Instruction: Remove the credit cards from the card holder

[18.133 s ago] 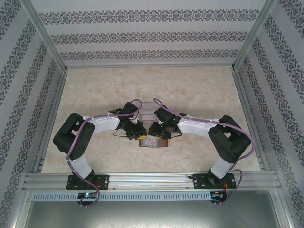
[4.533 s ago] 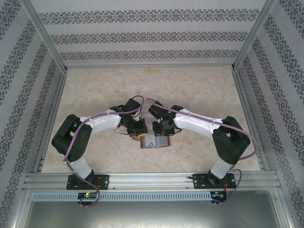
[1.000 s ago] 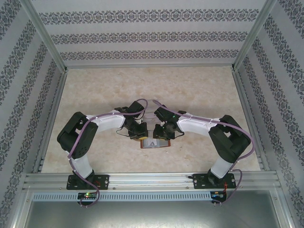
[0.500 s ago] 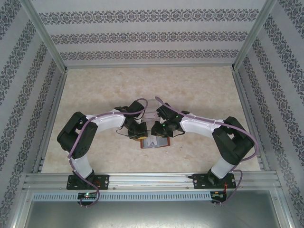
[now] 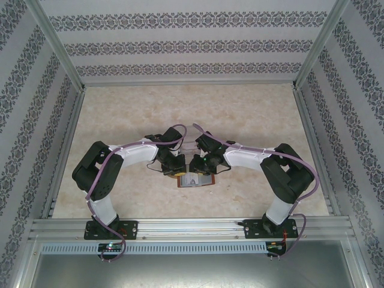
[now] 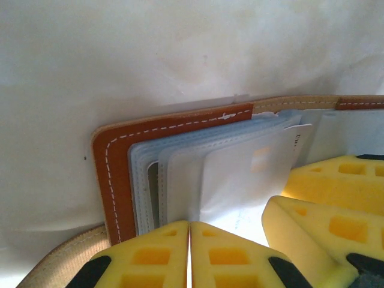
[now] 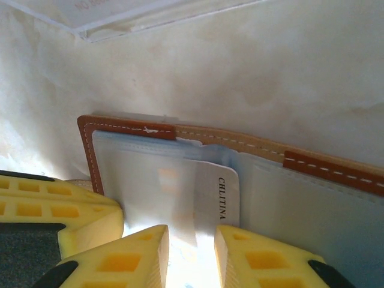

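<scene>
Left gripper point(image 6: 189, 243) is closed with its pads together, tips over the left part of the open holder point(image 6: 113, 174). The holder lies flat on the desk point(image 6: 180, 54), directly ahead of that gripper. Cards point(image 6: 240, 174) sit fanned in the grey-blue pockets, just ahead and right of its tips. Right gripper point(image 7: 192, 240) is narrow, jaws a small gap apart, tips over the middle of the holder. A white card point(image 7: 219, 192) printed CHLITINA sticks out of a pocket straight ahead of it and runs into that gap; can't tell if it's pinched. The two grippers are just beside each other over the holder. Clear tray point(image 7: 120, 15) is on the desk beyond the holder, ahead of the right gripper.
</scene>
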Robot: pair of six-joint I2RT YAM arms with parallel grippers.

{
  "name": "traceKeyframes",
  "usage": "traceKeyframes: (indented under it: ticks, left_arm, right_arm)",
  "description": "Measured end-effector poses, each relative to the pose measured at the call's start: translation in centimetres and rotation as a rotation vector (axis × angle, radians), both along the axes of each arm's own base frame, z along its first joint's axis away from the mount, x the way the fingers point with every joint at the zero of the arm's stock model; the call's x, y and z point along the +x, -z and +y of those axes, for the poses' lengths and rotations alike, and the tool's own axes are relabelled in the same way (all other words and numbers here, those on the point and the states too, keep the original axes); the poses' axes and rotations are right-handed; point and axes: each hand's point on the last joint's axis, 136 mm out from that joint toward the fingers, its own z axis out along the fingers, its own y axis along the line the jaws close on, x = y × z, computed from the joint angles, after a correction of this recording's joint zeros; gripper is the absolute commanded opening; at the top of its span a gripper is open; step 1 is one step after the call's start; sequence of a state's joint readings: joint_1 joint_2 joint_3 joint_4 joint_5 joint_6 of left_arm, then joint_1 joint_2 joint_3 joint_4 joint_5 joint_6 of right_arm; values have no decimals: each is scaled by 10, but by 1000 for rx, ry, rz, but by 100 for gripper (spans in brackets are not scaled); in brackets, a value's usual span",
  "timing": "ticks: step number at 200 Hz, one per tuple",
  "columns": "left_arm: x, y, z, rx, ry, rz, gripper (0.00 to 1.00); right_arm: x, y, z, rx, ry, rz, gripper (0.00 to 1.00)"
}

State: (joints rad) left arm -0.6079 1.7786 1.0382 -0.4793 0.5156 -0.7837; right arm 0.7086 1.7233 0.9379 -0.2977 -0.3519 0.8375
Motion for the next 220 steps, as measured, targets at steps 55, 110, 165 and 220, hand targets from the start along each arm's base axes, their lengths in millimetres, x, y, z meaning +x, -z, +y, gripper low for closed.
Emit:
traceKeyframes:
  ticks: [55,110,165,220]
  left_arm:
    - [0,0,0,1,2,0,9]
    - [0,0,0,3,2,2,9]
    - [3,-7,-5,-15,5,-8,9]
    - [-3,-7,-11,-32,26,7,9]
  right_arm:
    - [-4,-1,-14,-70,13,2,30]
    - [-2,-12,-20,-62,27,-12,29]
    - [-2,-9,-17,-8,28,5,28]
    - [-6,1,-13,15,17,29,27]
